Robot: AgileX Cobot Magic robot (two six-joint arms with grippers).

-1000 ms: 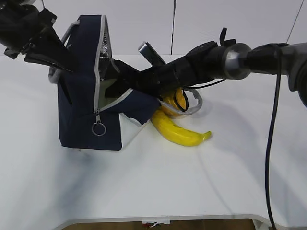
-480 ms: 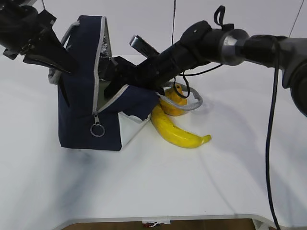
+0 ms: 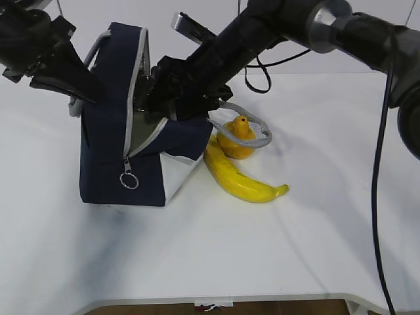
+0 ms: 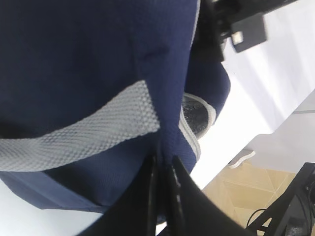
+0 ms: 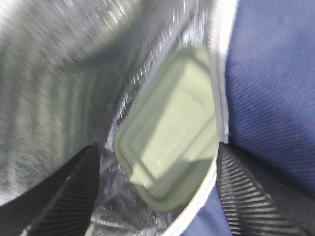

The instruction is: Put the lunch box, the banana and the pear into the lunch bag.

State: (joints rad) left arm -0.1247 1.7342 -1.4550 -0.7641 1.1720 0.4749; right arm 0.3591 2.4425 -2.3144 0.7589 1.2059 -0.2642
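The navy lunch bag (image 3: 105,154) stands at the left with its top flap up. My left gripper (image 3: 85,92) is shut, pinching the bag's navy fabric (image 4: 165,164) beside a grey webbing handle (image 4: 74,135). My right gripper (image 3: 151,98) hangs at the bag's mouth, open wide (image 5: 158,150). Below it, the lunch box (image 5: 170,157) lies inside on the silvery lining, green lid showing, apart from both fingers. The pear (image 3: 236,139) sits on the table right of the bag, under the bag's other grey handle loop (image 3: 252,131). The banana (image 3: 239,178) lies in front of the pear.
A metal zipper ring (image 3: 129,182) hangs on the bag's front. The right arm (image 3: 295,23) slants across the upper middle with a black cable (image 3: 377,164) down the right side. The white table's front edge (image 3: 216,298) runs along the bottom.
My right arm has risen and drawn back toward the bag's mouth, jaws opening wider. The pear shows more fully now. The left gripper has stayed where it was.
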